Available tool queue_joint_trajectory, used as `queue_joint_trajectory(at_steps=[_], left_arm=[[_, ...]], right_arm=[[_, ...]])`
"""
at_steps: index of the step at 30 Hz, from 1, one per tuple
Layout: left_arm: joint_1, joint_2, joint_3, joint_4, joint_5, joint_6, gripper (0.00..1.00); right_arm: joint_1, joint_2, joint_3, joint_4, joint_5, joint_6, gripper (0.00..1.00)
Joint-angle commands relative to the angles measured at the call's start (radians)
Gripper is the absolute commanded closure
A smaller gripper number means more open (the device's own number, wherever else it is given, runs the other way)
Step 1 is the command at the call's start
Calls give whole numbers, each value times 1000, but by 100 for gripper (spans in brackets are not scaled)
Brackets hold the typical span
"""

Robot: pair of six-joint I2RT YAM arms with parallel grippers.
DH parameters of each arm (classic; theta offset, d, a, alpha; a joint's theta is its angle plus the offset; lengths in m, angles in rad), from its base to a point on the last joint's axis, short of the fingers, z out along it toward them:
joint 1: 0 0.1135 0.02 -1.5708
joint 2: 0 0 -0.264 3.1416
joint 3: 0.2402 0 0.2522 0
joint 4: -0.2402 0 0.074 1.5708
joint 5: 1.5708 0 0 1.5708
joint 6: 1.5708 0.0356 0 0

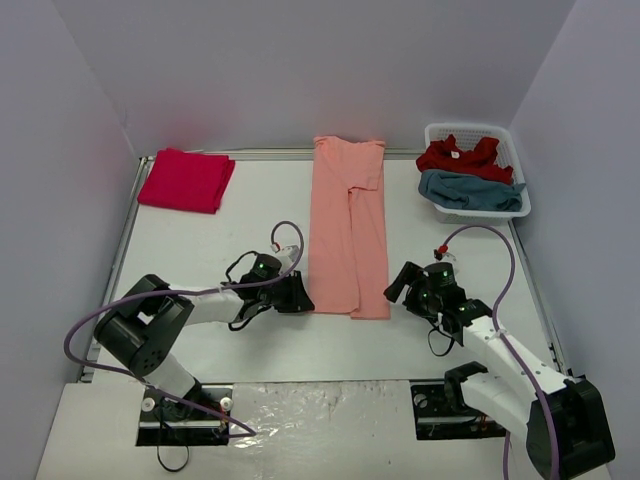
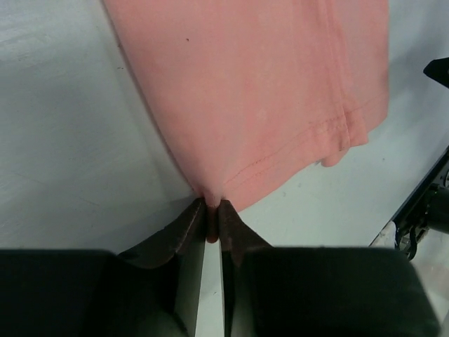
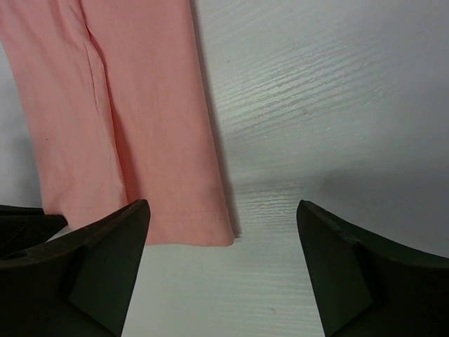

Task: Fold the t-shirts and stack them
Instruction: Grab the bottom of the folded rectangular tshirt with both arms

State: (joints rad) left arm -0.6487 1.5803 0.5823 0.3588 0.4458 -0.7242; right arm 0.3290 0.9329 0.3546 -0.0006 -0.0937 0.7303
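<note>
Salmon t-shirt (image 1: 348, 225): is being seen laid out as a long narrow strip, sides folded in, down the middle of the table (image 1: 200, 240), with the collar end far and the hem end near the arms.
Handling: is being judged light, limp and not fragile. The cloth is being expected to sag and drag if raised by one corner, so the two near hem corners are being judged the proper holds.
Left gripper (image 1: 306, 298): is being seen almost closed, with the near-left hem corner being pinched between its tips.
Right gripper (image 1: 398, 285): is being held wide open just beside the near-right hem corner. Nothing is being gripped or touched.
Crimson t-shirt (image 1: 186, 180): is being kept folded flat at the far-left corner of the table, well apart.
White slotted basket (image 1: 500, 132): is being occupied by a crumpled red t-shirt (image 1: 460, 158) at the back and a teal-blue t-shirt (image 1: 470, 190) in front, both unfolded.
</note>
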Motion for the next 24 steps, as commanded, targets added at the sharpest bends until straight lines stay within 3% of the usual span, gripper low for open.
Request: queue_joint_trajectory(at_steps=[1, 19, 24], left_arm=[[-9, 38, -3, -208, -68, 60, 89], [-32, 76, 11, -199, -58, 66, 94], [-32, 76, 13, -207, -61, 66, 96]], right_arm=[[8, 4, -5, 22, 2, 6, 19], [22, 40, -25, 34, -64, 40, 35], [24, 50, -43, 36, -60, 54, 44]])
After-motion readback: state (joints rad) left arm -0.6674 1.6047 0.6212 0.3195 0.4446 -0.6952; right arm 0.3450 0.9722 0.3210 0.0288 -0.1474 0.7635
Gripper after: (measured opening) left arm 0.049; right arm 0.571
